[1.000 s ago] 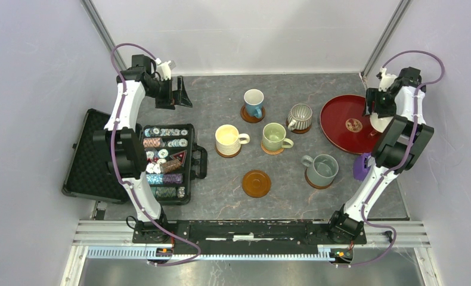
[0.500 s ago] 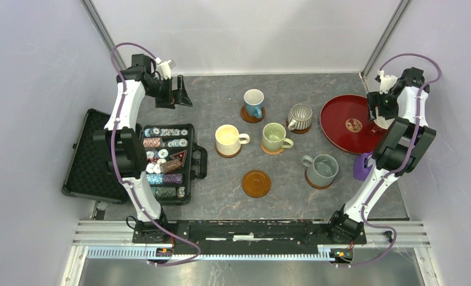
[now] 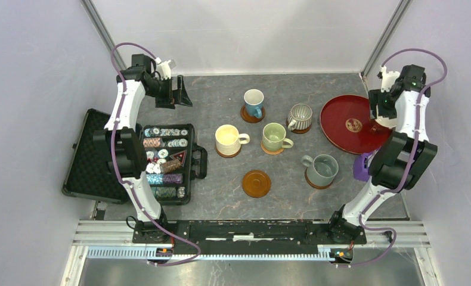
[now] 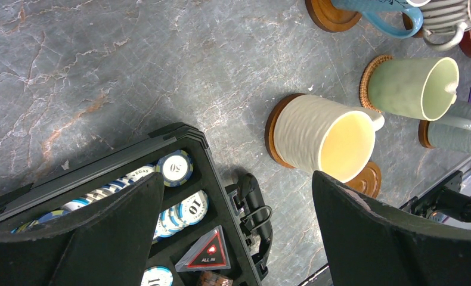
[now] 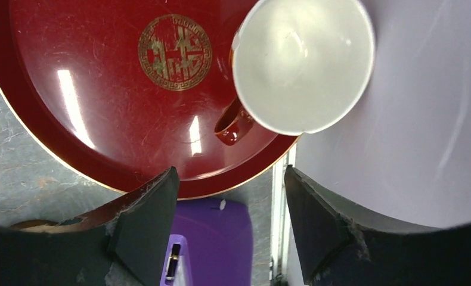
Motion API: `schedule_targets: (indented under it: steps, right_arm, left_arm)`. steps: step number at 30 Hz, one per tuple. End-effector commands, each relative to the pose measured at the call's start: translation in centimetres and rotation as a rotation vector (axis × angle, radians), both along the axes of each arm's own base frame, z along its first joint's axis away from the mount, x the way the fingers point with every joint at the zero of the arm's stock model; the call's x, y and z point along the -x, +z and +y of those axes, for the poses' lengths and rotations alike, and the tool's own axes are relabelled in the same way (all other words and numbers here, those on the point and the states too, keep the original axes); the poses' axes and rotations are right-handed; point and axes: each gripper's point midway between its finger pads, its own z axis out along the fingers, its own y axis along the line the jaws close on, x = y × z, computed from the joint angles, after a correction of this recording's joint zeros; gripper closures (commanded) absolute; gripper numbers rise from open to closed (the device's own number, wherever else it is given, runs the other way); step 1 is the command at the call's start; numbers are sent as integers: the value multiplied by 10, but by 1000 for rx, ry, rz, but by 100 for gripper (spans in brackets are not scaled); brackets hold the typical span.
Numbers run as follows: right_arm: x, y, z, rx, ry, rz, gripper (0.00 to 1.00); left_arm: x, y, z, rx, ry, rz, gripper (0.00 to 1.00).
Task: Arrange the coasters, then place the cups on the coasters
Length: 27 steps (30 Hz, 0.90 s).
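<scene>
From above, the green cup (image 3: 274,136) and four others stand on dark coasters (image 3: 245,115) mid-table; an orange coaster (image 3: 256,183) lies bare nearer the arms. At the left wrist, the left gripper (image 4: 236,179) gapes wide and empty above the cream cup (image 4: 325,140). At the right wrist, the right gripper (image 5: 230,173) is parted, holding nothing, over the white cup (image 5: 303,62) at the red tray (image 5: 72,89) rim.

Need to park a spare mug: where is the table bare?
Bare: left of the blue mug; near edge by the empty coaster. Crowded: around the green mug, the red tray side.
</scene>
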Motion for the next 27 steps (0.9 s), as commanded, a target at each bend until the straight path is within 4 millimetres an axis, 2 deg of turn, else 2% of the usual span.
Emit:
schedule_targets:
  steps: [1, 7, 17, 27]
  right_arm:
    - [9, -21, 4, -47, -147, 30, 28]
    - [7, -42, -6, -47, -301, 15, 34]
    - [0, -73, -23, -16, -464, 1, 35]
    - [-18, -87, -40, 8, -560, -58, 41]
  left_arm:
    - [-5, 13, -5, 31, 2, -29, 0]
    - [-4, 14, -4, 14, 0, -38, 0]
    - [1, 12, 1, -11, 6, -37, 0]
    - [0, 12, 3, -25, 7, -29, 0]
